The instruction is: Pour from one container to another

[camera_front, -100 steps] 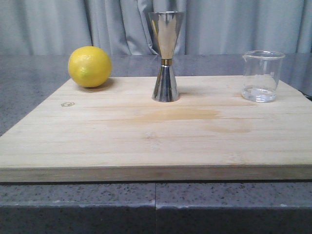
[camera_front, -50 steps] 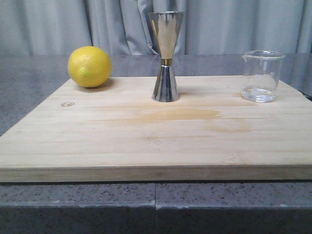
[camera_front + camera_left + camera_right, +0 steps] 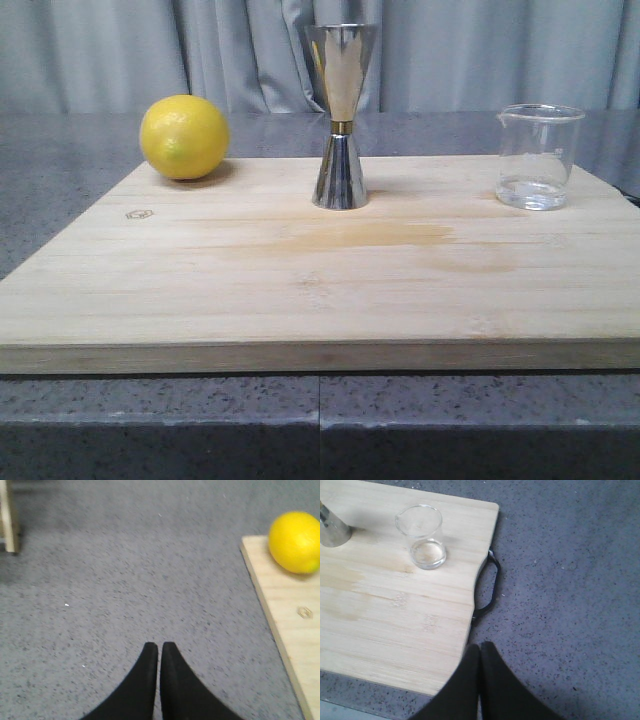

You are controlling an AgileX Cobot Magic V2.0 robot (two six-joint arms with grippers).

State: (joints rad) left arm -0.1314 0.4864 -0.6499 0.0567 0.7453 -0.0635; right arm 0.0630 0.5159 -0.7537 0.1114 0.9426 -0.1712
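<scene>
Nothing on the board has moved since the earlier frame. The jigger (image 3: 340,118) stands mid-board, the beaker (image 3: 538,156) well apart at the board's (image 3: 300,290) right end, a lemon (image 3: 184,137) at its far left corner. Left claw (image 3: 159,647) and right claw (image 3: 480,647) are both closed, empty, over the grey surface (image 3: 60,170).

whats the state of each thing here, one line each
glass beaker: upright on the board, free, little if any liquid
steel jigger: upright, untouched
lemon: resting at the board's far left corner
left gripper: fingers shut, empty
right gripper: fingers shut, empty
</scene>
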